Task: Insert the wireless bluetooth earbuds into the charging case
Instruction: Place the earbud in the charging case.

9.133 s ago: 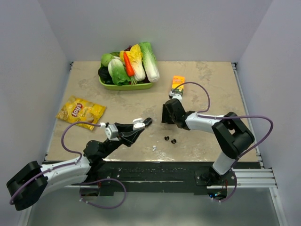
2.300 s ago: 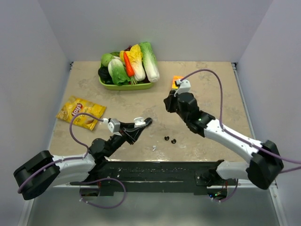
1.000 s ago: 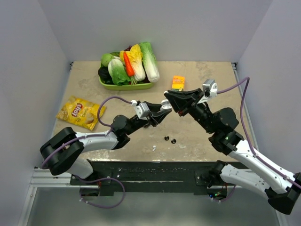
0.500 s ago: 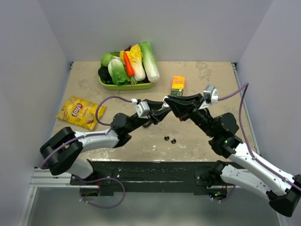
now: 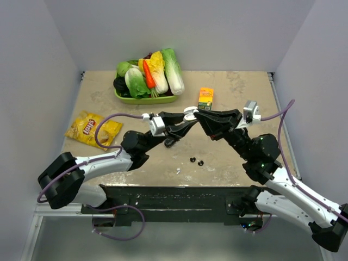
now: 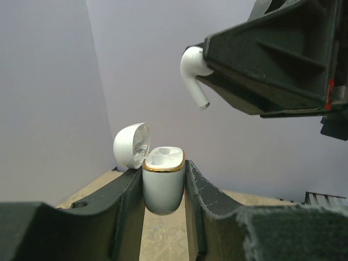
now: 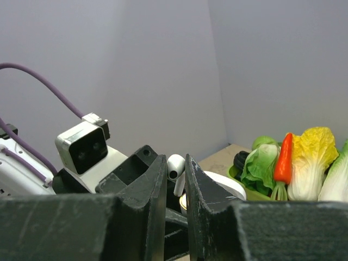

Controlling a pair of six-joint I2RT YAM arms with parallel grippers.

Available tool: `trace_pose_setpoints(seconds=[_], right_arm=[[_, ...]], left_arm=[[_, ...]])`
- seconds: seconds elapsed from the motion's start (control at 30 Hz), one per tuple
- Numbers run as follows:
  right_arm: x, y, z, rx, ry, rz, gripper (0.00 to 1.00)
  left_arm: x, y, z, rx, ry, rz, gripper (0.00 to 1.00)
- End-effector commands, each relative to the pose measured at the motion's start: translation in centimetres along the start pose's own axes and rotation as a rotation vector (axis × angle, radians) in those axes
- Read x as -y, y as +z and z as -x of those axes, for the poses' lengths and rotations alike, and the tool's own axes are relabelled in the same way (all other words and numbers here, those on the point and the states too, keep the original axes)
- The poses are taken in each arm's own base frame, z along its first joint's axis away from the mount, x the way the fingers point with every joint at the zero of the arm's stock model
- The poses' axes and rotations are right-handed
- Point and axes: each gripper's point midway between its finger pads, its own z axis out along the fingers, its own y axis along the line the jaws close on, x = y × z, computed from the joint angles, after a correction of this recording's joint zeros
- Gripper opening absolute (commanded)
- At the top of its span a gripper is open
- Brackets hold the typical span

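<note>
The open case (image 6: 163,196) is gripped upright by the left gripper (image 6: 161,179). A white earbud (image 6: 193,68), stem down, is pinched by the right gripper (image 7: 175,168) just above, slightly offset.

the earbud (image 6: 191,64) in the right hand (image 5: 201,116) hangs above the case (image 6: 163,187) in the left hand (image 5: 186,120).

**Overhead view.** The left gripper (image 5: 186,118) and right gripper (image 5: 201,116) meet tip to tip above the middle of the table (image 5: 244,92). The left is clamped on a white charging case (image 5: 190,112). The right's fingers stand nearly together, and anything between them is too small to make out. Nearer, two black earbuds (image 5: 192,160) lie side by side, with a small white piece (image 5: 178,171) near them on the left. At the back, left of centre, is a green tray (image 5: 142,99) of vegetables (image 5: 157,70), at left a yellow crisp bag (image 5: 92,129), and just beyond the grippers an orange carton (image 5: 205,96).
</note>
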Motion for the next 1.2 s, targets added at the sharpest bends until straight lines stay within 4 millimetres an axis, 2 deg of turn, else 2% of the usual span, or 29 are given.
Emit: trace_pose_setpoints(seconds=[0.0,0.17,0.4,0.63,1.17], right_arm=[[-1.1,0.3,2.2,0.076,0.005,0.046,0.0],[-1.9,1.0,2.7,0.098,0.024,0.087,0.0],[-2.1,1.8,2.5,0.109,0.039,0.105,0.0],[-1.3,2.4,1.7,0.106,0.04,0.072,0.0],[-0.1,3.9,0.3,0.097,0.06,0.023,0.0]], left_arm=[[1.8,-2.8,18.6,0.692,0.221,-0.031,0.0],[1.7,-3.3,19.0,0.697,0.219,-0.015,0.0],[1.2,-2.9,19.0,0.702,0.194,0.004,0.0],[-0.3,-2.9,18.7,0.703,0.11,0.077,0.0],[-0.2,-2.7,18.1,0.691,0.074,0.064,0.0]])
